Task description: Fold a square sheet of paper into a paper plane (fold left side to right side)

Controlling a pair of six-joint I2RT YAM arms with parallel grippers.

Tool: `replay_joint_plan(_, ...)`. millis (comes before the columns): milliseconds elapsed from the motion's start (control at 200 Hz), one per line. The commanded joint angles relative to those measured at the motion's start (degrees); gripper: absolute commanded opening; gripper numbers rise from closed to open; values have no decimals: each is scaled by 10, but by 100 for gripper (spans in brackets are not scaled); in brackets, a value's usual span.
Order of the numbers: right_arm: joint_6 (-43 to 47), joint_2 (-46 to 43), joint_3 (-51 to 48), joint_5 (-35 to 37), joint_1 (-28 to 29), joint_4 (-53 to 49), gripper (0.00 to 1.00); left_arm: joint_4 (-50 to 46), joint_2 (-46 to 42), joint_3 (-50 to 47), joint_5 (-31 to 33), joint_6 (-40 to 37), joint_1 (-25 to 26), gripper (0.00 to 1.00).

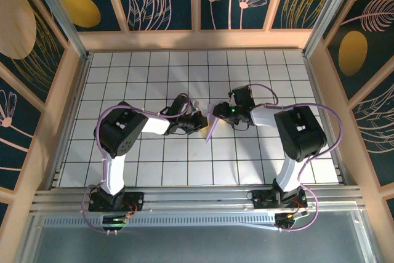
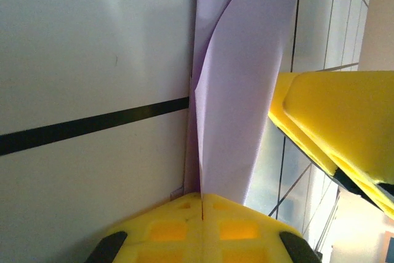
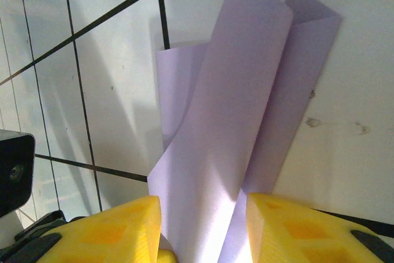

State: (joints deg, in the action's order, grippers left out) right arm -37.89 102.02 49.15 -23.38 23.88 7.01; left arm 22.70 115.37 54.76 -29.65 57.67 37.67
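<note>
- Two arms are bolted at the near edge. The left arm [image 1: 117, 137] and the right arm [image 1: 300, 132] are both black and white with looping purple cables, and their wrists meet mid-table.
- The table [image 1: 184, 158] is smooth and white, ruled by thin black lines into square tiles.
- The left gripper [image 2: 201, 204] has two yellow plastic fingers clenched flush together. They pinch the one sheet of paper [image 2: 234, 90] at their seam.
- The sheet is thin, matte and lavender, and sits between the two grippers at the table's middle. It is creased lengthwise and bowed into long overlapping flaps.
- The right gripper [image 3: 200, 207] has two yellow fingers set apart, with the sheet running up between them. Whether they press it cannot be told.
</note>
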Motion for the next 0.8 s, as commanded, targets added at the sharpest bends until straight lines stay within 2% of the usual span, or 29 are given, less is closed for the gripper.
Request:
replay_joint_plan(0,0,-22,-7,9,-5,-8,41,-52,37,6,44,-20,9,0)
replay_joint_plan(185,15,-57,-20,22,-21,-21,39,-63,37,6,48,-24,10,0)
replay_joint_plan(305,29,-66,-18,-17,-32,-18,30,-70,39,7,52,-26,11,0)
replay_joint_plan(410,42,-47,9,-28,-28,-41,18,-76,39,22,53,-27,12,0)
replay_joint_plan(531,40,-27,28,-37,-17,-35,11,-80,40,24,54,-29,11,0)
replay_joint_plan(796,39,15,57,-15,-1,-61,9,-84,42,28,52,-31,13,0)
